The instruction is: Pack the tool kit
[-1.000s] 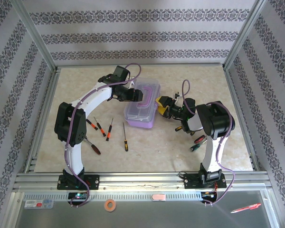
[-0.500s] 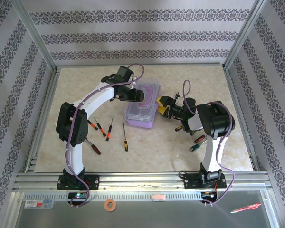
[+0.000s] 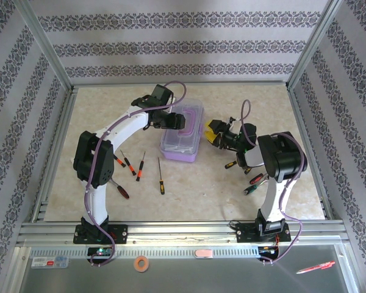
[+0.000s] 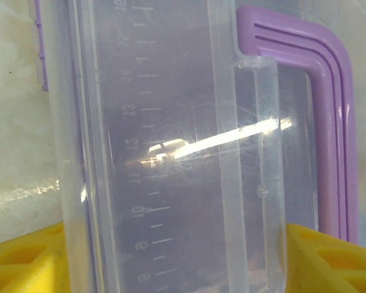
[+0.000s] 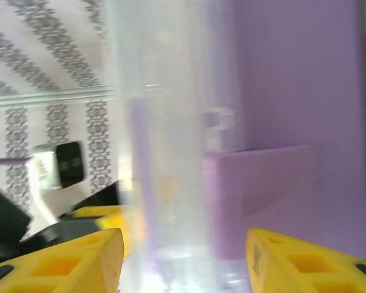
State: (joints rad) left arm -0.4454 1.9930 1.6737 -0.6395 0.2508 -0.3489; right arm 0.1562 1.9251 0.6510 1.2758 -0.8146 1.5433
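The lilac tool kit case sits mid-table, its clear lid and purple handle close up in the left wrist view. My left gripper is over the case. Its yellow fingers press against both sides of the clear lid, and my left gripper is shut on it. My right gripper hangs just right of the case with jaws apart. In the blurred right wrist view, my right gripper frames the case's clear and purple edge without touching it. Screwdrivers lie loose on the table.
Several screwdrivers lie left of the case near the left arm, one red-handled and one alone. More handles lie beside the right arm's base. Aluminium rails border the table, with patterned walls around.
My right gripper has drawn back to the right, away from the case, its jaws narrowing. The left gripper and the case have barely moved.
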